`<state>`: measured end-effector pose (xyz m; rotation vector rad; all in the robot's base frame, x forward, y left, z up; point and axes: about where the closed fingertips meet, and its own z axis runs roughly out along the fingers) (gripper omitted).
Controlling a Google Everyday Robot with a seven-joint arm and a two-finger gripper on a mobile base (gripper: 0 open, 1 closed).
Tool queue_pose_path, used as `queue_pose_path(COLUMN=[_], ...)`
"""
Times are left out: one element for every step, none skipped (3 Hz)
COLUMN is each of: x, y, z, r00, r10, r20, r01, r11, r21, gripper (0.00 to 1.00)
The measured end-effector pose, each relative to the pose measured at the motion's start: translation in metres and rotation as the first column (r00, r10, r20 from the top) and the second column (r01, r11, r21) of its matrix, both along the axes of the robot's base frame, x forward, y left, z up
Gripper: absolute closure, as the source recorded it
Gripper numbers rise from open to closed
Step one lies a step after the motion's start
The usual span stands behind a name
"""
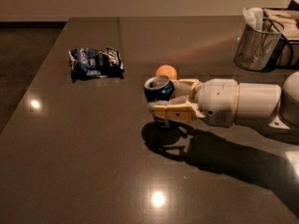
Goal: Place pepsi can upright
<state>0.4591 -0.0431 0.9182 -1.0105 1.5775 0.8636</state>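
Observation:
The pepsi can (159,93) is dark blue with a silver top and stands nearly upright, its base at or just above the dark table (93,162), near the middle. My gripper (164,98) reaches in from the right on a white arm. Its cream fingers (172,111) are shut on the can's sides, one in front and one behind. The can's lower part is partly hidden by the front finger.
A crinkled blue-and-white snack bag (96,63) lies at the back left. A small orange ball (166,71) sits just behind the can. A wire mesh cup (257,45) with white items stands at the back right, beside a basket. The table's left edge runs diagonally.

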Motion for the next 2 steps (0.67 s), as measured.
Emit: queue_pose_path(x=[-0.0012, -0.0028], y=[-0.0019, -0.0044], z=[-0.0074, -0.0132], r00=[0.9992, 0.9965], r10=[-0.018, -0.015], r20=[0.036, 0.082], r01=[0.016, 0.006], r11=[0.997, 0.995], r21=[0.07, 0.1], gripper=[1.0, 0.83])
